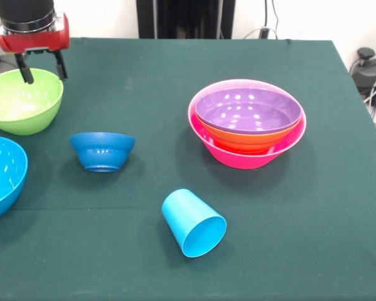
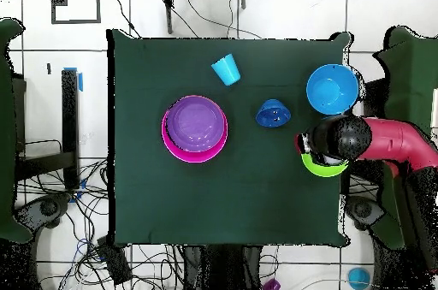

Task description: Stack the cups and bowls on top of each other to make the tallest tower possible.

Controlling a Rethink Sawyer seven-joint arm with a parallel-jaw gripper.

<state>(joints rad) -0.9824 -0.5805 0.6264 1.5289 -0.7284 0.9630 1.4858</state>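
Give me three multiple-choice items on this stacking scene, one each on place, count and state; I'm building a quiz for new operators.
1. Where does the gripper hang?
A. Over the lime green bowl
B. Over the pink bowl
C. Over the table's middle

2. How many bowls are nested in the tower?
A. Two
B. Three
C. Five

3. How does the sky blue cup lie?
A. Upright, mouth up
B. Upside down on its rim
C. On its side

Answers:
1. A: in the front view the fingers come down at the lime green bowl's far rim, and the overhead view shows the arm covering most of that bowl.
2. B: the purple bowl sits in the orange bowl, which sits in the pink bowl.
3. C: its open mouth faces sideways toward the camera, its wall resting on the cloth.
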